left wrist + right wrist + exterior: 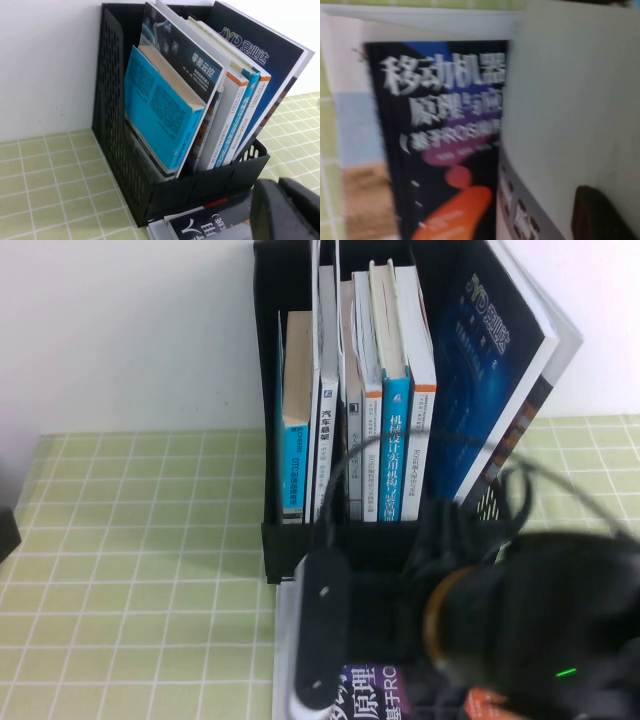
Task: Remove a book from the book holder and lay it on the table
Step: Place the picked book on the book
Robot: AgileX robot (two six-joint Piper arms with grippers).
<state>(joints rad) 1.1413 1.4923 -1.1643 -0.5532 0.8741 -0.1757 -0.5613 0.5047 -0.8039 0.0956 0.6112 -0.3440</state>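
Observation:
The black book holder (283, 552) stands at the back of the green gridded table (130, 580), with several books upright in it. My right gripper (325, 635) hangs low in front of the holder. In the right wrist view one dark finger (600, 215) presses on the plain pale face of the book (570, 100), and the other finger is hidden behind it. That book hangs over a black-and-orange book (445, 150) lying flat. My left gripper (280, 186) is off to the left of the holder (210, 185), its fingers together and empty.
A large dark blue book (500, 360) leans out of the holder's right side. Under the black-and-orange book (370, 695) lies a white-edged book (284, 640). A white wall rises behind the holder.

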